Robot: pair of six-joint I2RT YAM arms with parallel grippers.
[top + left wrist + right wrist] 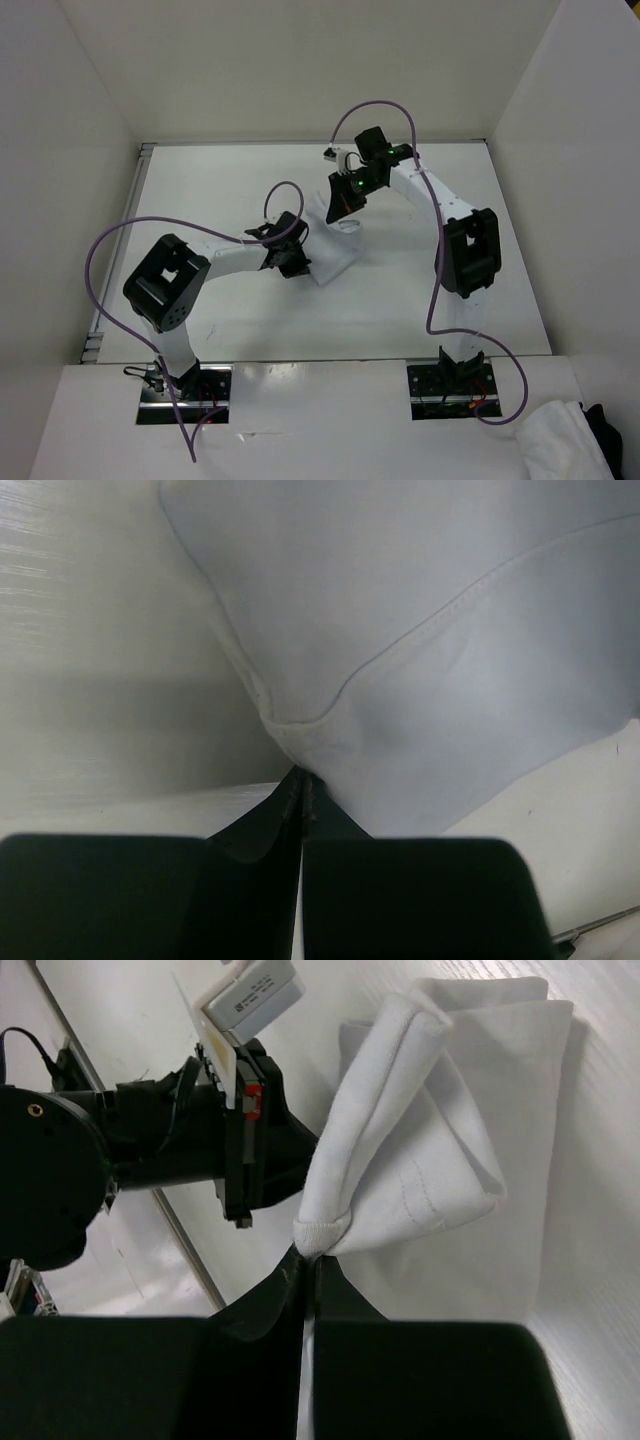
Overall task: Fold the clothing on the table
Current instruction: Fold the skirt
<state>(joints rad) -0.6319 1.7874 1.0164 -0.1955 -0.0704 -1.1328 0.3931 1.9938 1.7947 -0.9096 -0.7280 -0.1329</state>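
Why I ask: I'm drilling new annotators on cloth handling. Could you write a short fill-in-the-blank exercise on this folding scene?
1. The left arm has its jaws ____ on a stitched edge of the clothing.
2. The number of arms gripping the clothing is ____.
3. The clothing is ____ in colour.
4. A purple ____ loops over each arm.
Missing words: shut; two; white; cable.
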